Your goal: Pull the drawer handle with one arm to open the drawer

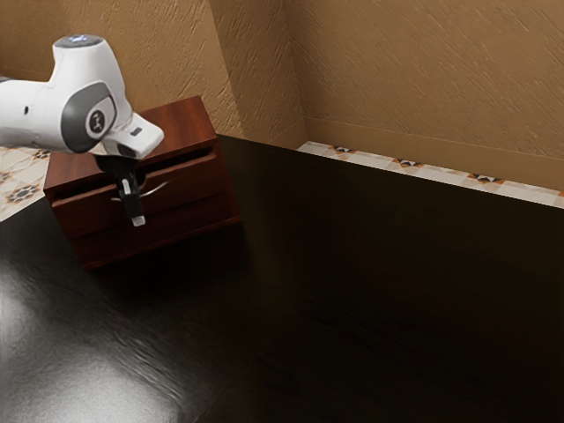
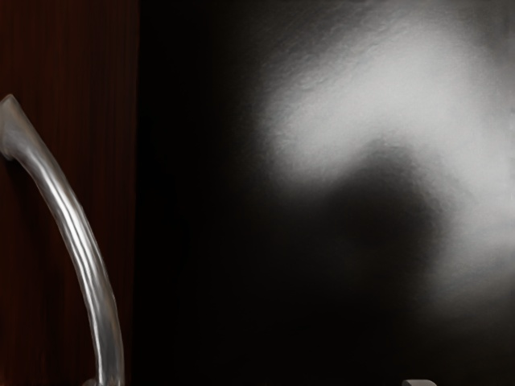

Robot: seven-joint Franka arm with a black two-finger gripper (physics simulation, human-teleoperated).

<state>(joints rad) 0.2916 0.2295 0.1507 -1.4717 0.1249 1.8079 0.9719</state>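
1. Drawer handle [image 1: 148, 191]: a thin silver bar on the upper drawer front [image 1: 181, 179] of the small wooden cabinet [image 1: 132, 141]. It sits right at my gripper [image 1: 134, 208] and crosses just behind it.
2. The gripper hangs down from the white arm and points at the table [image 1: 370, 300], level with the bar. I cannot tell whether it is open or closed on the bar, so I would check contact before I load it.
3. The drawer front stands slightly out from the cabinet, so I judge the pull has begun.
4. To do this step well, I would grip near the bar's middle. Then I would draw straight back, square to the drawer front, keeping my wrist level so the bar does not slip or the drawer bind.
5. The bar's long axis runs sideways across the drawer front, and it extends a little past my gripper on both sides.
6. In the wrist view the drawer handle [image 2: 71, 233] shows as a bowed strip arching off the dark wood. The bow faces away from the cabinet toward the open table, which is the way I should pull.
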